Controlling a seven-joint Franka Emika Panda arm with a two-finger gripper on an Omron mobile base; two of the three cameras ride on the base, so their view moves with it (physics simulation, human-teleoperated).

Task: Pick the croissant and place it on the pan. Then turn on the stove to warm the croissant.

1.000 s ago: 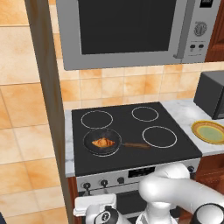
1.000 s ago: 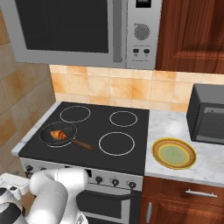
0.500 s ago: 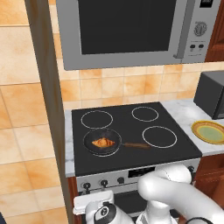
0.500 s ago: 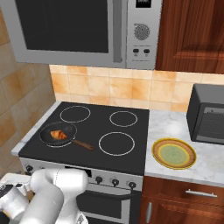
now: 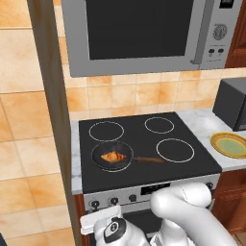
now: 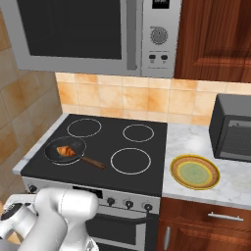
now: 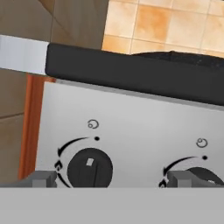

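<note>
The croissant [image 5: 114, 156] is seen lying in the pan [image 5: 111, 157] on the front-left burner of the stove [image 5: 144, 144] — the wooden handle is pointed right. The gripper [image 7: 107, 178] is held spread wide and empty before the silver front panel, its fingertips [image 7: 41, 178] set either side of a black knob [image 7: 89, 168].

Gripper [image 7: 107, 178] low at stove [image 5: 158, 132] front panel, jaws wide, straddling left black knob [image 7: 89, 168]; second knob [image 7: 203, 175] just beside right fingertip. Silver panel around knobs bare, free for approach. Cooktop edge overhangs above panel. Tiled side wall [image 5: 53, 110] close on left of stove, limits sideways room. Pan [image 5: 113, 156] with croissant [image 5: 114, 156] occupies front-left burner; other three rings free. Microwave [image 5: 139, 33] hangs over cooktop, caps headroom. Plate [image 6: 194, 172] and dark appliance [image 6: 234, 128] on right counter.
</note>
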